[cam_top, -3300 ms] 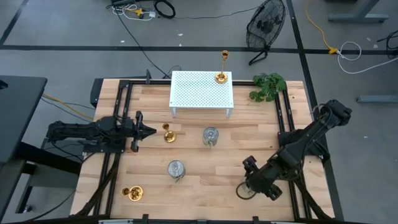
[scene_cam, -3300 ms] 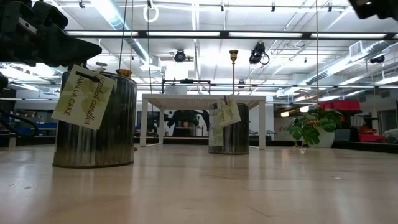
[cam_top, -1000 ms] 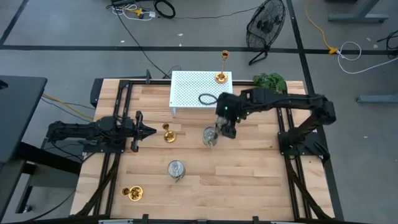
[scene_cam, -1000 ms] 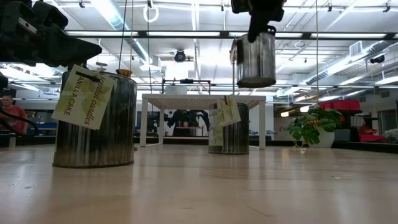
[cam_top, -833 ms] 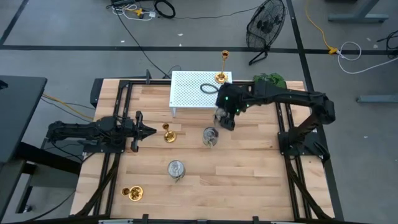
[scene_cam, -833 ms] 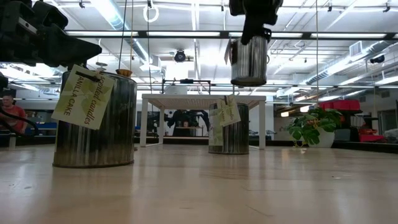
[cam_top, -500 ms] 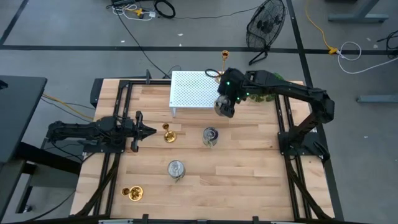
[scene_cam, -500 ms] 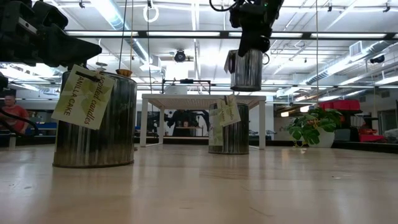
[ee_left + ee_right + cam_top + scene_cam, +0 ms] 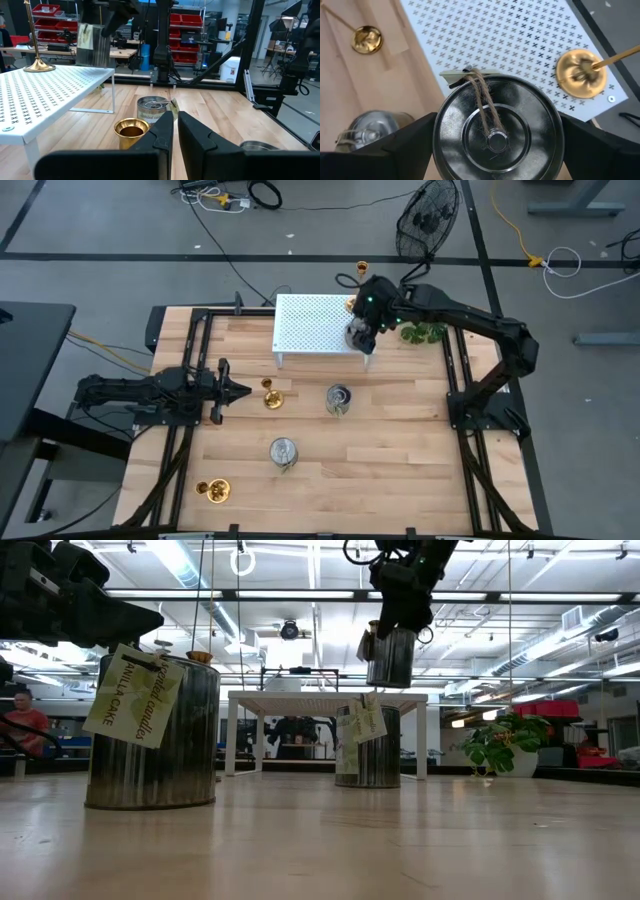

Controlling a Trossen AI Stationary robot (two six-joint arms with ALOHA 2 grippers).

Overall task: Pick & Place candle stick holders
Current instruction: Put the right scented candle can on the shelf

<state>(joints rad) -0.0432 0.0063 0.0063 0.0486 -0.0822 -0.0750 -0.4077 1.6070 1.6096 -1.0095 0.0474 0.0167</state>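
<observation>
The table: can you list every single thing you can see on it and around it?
Silver candle holders: three; one held in the air above the rack's right end, one mid-table, one nearer the front.
Gold candle holders: three; one standing on the rack's back right corner, one in front of the left claw, one at the front left.
Rack: one, white, perforated, at the table's back.
Plant: one, green, back right corner.
Fan: one, black, on the floor behind.
Right claw: gripping the lifted silver holder.
Left claw: shut, waiting at the left side.
</observation>
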